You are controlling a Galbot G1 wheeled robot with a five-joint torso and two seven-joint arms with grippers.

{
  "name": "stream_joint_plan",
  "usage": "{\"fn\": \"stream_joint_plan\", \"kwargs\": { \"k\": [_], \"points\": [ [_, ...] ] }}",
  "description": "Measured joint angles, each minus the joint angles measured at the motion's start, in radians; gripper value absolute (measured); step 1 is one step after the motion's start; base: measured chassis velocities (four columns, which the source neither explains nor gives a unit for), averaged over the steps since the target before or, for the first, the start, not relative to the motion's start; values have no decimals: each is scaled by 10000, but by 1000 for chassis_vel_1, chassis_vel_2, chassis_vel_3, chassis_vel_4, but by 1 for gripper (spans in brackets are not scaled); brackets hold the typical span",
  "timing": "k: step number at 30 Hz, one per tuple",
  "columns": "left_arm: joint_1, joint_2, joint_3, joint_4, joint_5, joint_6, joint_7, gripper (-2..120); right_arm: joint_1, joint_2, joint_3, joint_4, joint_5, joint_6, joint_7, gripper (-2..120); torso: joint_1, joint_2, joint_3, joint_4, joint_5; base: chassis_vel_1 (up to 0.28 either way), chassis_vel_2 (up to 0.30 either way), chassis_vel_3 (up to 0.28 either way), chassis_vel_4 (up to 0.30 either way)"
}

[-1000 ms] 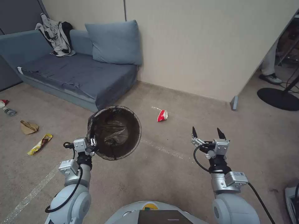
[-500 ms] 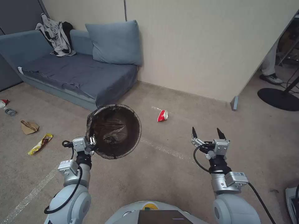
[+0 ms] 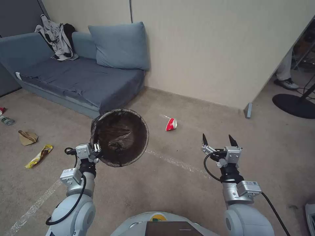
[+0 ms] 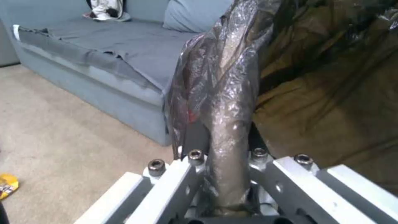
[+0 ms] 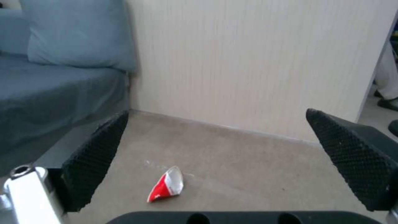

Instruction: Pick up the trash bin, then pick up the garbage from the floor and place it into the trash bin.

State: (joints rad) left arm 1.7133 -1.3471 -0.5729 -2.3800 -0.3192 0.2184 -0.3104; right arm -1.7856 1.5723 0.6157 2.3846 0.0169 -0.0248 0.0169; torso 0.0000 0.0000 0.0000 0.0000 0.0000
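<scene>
1. Our left gripper (image 3: 97,150) is raised above the carpet and clenched on the rim of the trash bin (image 3: 119,137); the left wrist view shows the dark bag liner (image 4: 224,102) pinched between its jaws.
2. The trash bin hangs off the floor, just ahead of those jaws, tipped so that its open mouth faces back up toward us and the crumpled liner inside is plain to see.
3. Our right gripper (image 3: 219,141) is held out over the carpet, well apart from the bin, its jaws spread wide and holding nothing.
4. The red-and-white paper cup (image 3: 171,124) lies on its side on the carpet, beyond the right jaws and toward the left-hand finger; in the right wrist view the cup (image 5: 166,185) sits in the gap between the two black fingertips (image 5: 93,161), farther out on the floor.
5. Well off to the outer side of the left jaws lie a yellow snack wrapper (image 3: 38,156), a brown paper bag (image 3: 27,137) and a small bottle (image 3: 6,120), spaced along the carpet.
6. A blue sofa (image 3: 82,77) stands beyond the bin, against the wall (image 3: 213,49).
</scene>
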Motion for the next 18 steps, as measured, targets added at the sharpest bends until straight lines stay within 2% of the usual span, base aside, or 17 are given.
{"fn": "stream_joint_plan", "kwargs": {
  "k": [18],
  "points": [
    [4,-18,0,-3,-1,-1,21,3,10,4,8,-43,0,8,1,100,0,0,0,0,0,-63,60,58,-59]
  ]
}}
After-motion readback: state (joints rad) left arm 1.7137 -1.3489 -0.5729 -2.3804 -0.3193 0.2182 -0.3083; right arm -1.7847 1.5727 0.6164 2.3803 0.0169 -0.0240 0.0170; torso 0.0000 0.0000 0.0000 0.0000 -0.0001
